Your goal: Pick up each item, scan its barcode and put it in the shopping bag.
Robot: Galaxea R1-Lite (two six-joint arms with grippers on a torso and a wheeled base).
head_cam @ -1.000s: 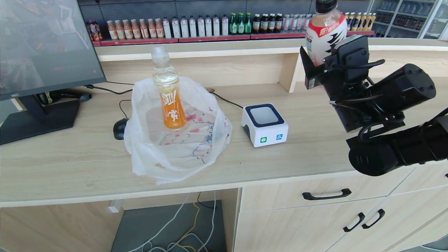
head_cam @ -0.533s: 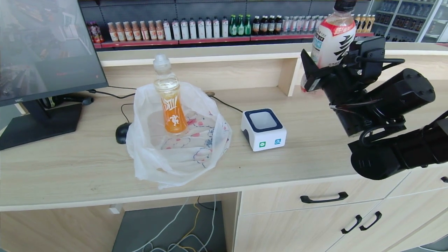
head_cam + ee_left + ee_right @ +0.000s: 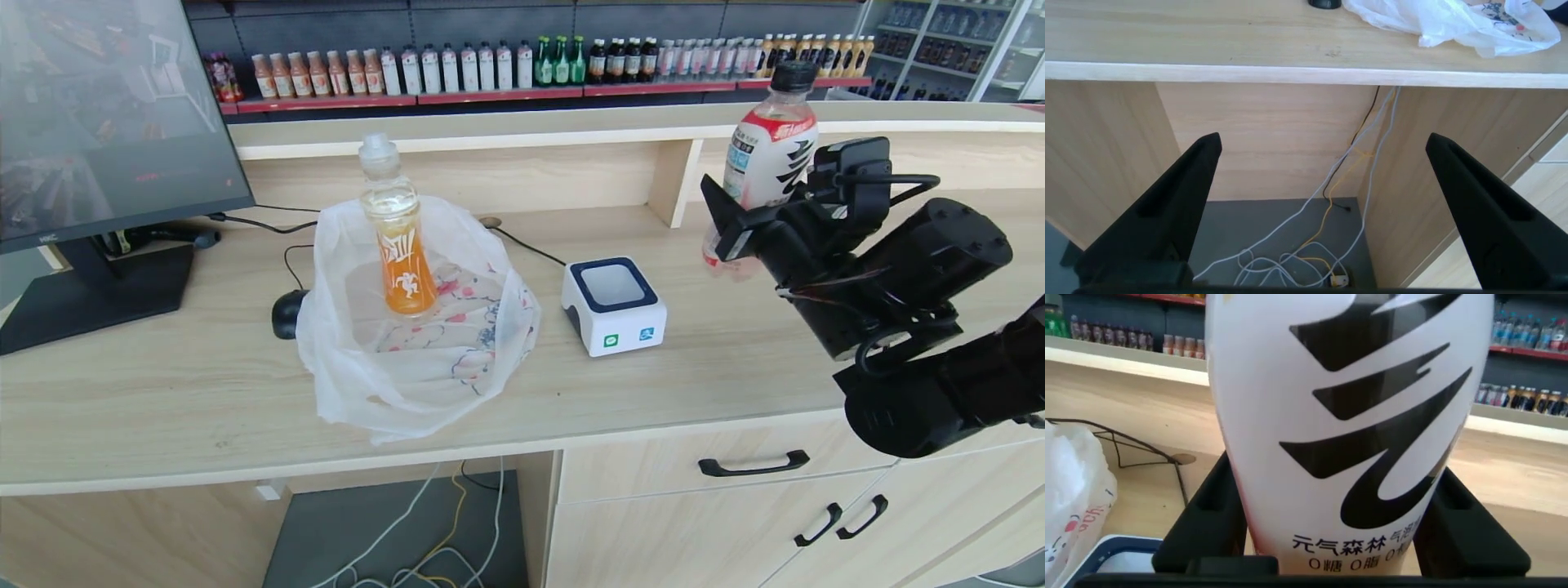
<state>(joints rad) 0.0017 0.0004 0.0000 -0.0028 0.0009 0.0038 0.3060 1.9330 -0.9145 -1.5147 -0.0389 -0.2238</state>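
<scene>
My right gripper [image 3: 747, 233] is shut on a white-labelled drink bottle [image 3: 763, 159] with a black cap, held tilted above the counter to the right of the scanner [image 3: 614, 306]. That bottle [image 3: 1347, 425] stands between the black fingers [image 3: 1196, 518] in the right wrist view. An orange drink bottle [image 3: 396, 233] stands upright inside the white shopping bag [image 3: 416, 327] on the counter, left of the scanner. My left gripper [image 3: 1327, 212] hangs open below the counter edge, facing the cables under the desk.
A monitor [image 3: 106, 114] on a black stand sits at the counter's left, with a mouse [image 3: 286, 313] beside the bag. A raised wooden ledge [image 3: 490, 131] runs behind. Drawers with black handles [image 3: 751, 467] lie below the counter [image 3: 204, 392].
My right arm has lowered the white-labelled bottle from high near the ledge down toward counter level, tilting it; the camera has also shifted slightly.
</scene>
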